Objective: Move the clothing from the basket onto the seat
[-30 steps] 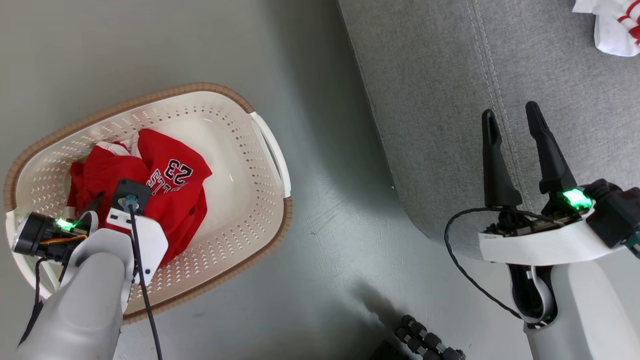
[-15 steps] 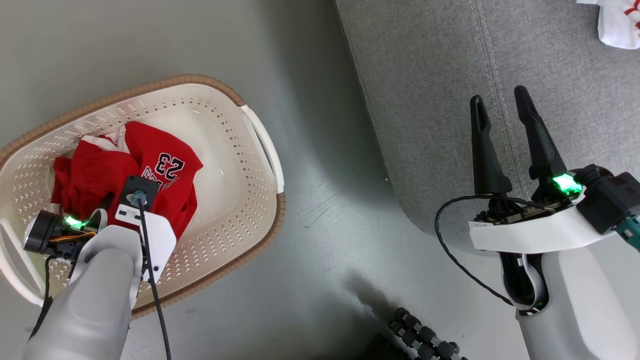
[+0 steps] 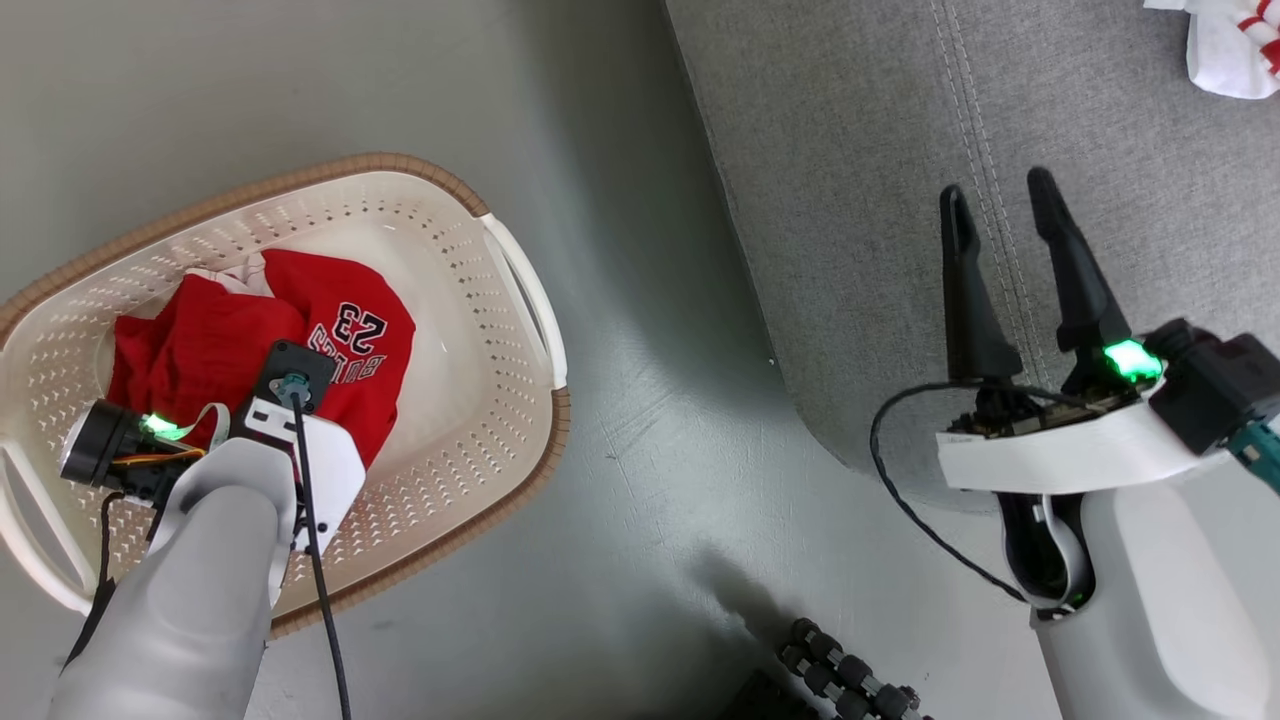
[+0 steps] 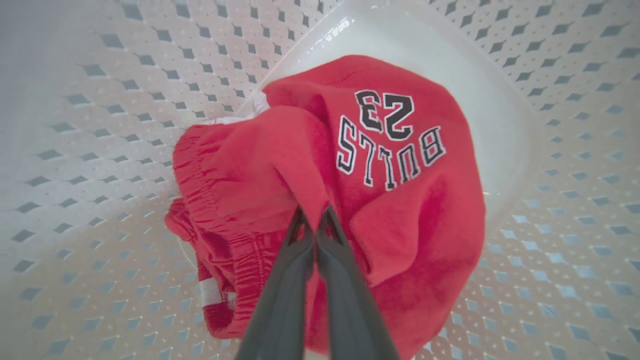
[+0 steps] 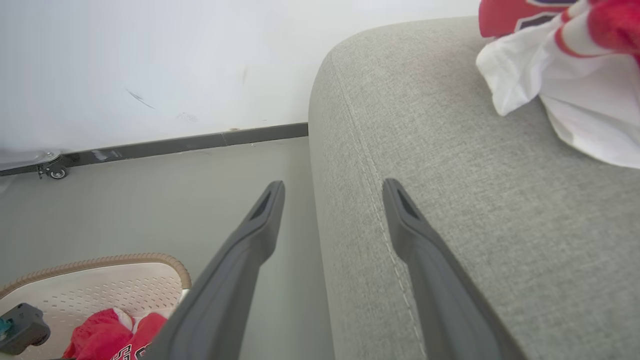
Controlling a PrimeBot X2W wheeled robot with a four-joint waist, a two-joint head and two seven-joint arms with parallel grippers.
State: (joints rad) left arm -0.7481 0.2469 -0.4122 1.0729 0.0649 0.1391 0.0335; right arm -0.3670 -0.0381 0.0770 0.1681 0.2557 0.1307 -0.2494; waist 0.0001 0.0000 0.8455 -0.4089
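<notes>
Crumpled red clothing [image 3: 345, 300] with a "23" print lies in the cream basket [image 3: 330, 175] on the floor at the left. My left gripper [image 4: 315, 220] points down into the basket and is shut on a fold of the red clothing [image 4: 400, 200]; in the head view its wrist hides the fingers. My right gripper [image 3: 1000, 200] stands open with nothing between its fingers, above the front left part of the grey seat [image 3: 850, 150]. A white and red garment [image 3: 1225, 50] lies at the far right of the seat [image 5: 450, 125]. The right wrist view shows the right gripper [image 5: 332, 192] and the basket [image 5: 100, 262] low on the left.
Grey floor [image 3: 650, 450] separates the basket from the seat's rounded corner. A black ribbed part [image 3: 850, 680] sits on the floor at the bottom of the head view. A white wall with a dark baseboard [image 5: 200, 142] runs behind the seat.
The head camera shifted, sliding the whole picture. My left wrist has moved slightly right, and the red fabric has bunched and followed it. The right gripper stays open over the seat.
</notes>
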